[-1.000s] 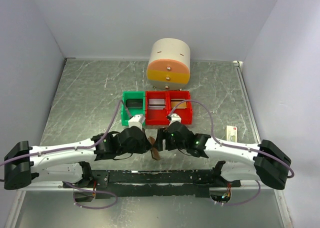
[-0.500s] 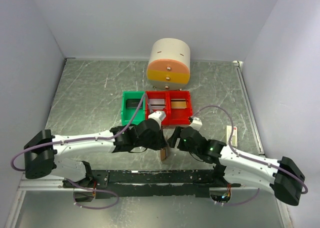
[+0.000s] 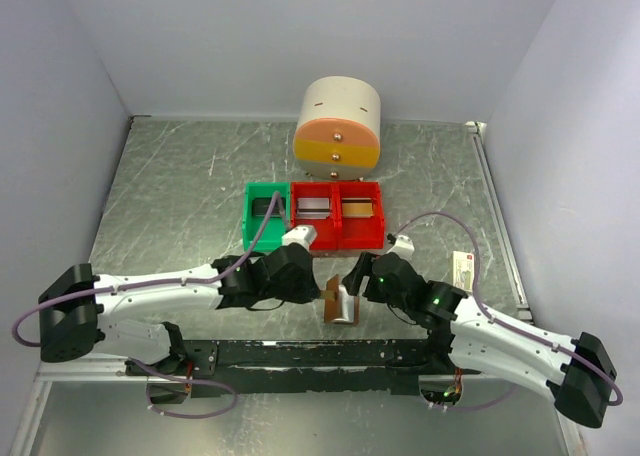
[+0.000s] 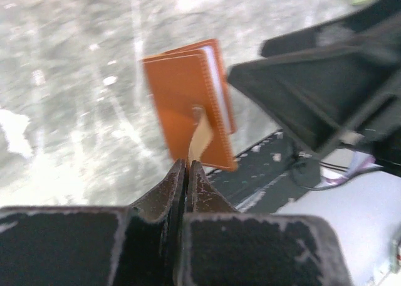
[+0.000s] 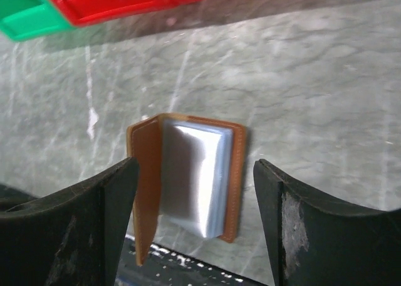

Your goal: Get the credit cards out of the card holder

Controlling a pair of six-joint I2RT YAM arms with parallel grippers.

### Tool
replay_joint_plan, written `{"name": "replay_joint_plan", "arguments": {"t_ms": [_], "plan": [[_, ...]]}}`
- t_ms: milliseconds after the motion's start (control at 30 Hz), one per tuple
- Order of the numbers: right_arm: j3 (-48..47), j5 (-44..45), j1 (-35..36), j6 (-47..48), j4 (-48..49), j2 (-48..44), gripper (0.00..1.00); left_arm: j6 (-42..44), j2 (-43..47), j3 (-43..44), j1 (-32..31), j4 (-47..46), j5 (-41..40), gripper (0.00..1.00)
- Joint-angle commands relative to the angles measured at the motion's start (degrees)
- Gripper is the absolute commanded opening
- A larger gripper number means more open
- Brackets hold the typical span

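At the near edge of the surface [image 3: 180, 196], between the two arms, the card holder [image 3: 340, 302] stands partly open. Its pale blue-grey inner panel faces right. Whether any credit cards sit behind that panel cannot be made out, and the left wrist view is blurred. From above, the left claw's tips are hidden under its own wrist. The wrist camera shows the left claw [image 4: 186, 167] pinched shut on a thin tan strip of the holder. The right claw [image 5: 194, 167] is spread wide, one finger on either side of the holder and touching neither cover.

Farther back, the green bin [image 3: 268, 216] holds a dark flat item. The left red bin [image 3: 313, 216] holds a pale grey one, and the right red bin [image 3: 360, 214] a tan one.

Half a second ago the holder stood edge-on and nearly closed. Now it is spread, the left arm has drawn back leftward, and the right claw has widened.
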State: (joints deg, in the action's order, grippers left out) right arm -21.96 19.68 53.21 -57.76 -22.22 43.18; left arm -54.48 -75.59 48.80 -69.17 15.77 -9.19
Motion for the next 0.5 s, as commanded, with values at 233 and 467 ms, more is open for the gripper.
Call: {"name": "replay_joint_plan", "arguments": {"t_ms": [233,467], "plan": [[0.38,-20.00,-0.12,4.97,20.08,5.98,0.57,-2.61,5.48,-5.53,-0.25,16.50,-13.61,0.07],[-1.58,-23.93,0.17,4.71,26.38,16.37,0.33,-4.32,3.28,-5.55,-0.19,15.89,-12.54,0.07]]}}
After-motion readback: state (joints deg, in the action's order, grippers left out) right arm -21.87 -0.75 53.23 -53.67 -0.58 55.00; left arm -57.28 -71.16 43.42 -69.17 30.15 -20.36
